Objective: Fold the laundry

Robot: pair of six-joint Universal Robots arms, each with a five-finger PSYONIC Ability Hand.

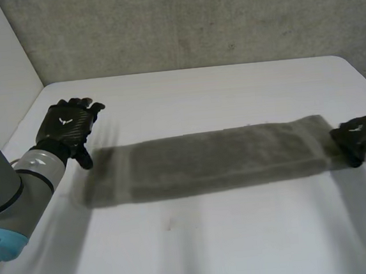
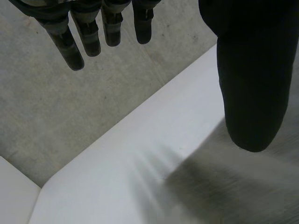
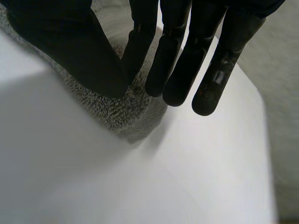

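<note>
White table (image 1: 212,250), grey towel (image 1: 217,159), one end in right hand's (image 1: 357,136) pinch, left hand (image 1: 66,125) spread nearby

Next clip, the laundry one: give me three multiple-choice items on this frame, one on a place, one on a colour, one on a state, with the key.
1. Where on the towel is the right hand?
A) its middle
B) its end on the robot's right
C) its end on the robot's left

2. What colour is the towel?
A) grey
B) red
C) blue

3. How is the left hand?
A) clenched on the towel
B) open, holding nothing
C) flat under the towel

Key:
1 B, thumb and a finger pinch that end.
2 A, it is grey against the white table.
3 B, its fingers are straight, with nothing between them and the thumb.
</note>
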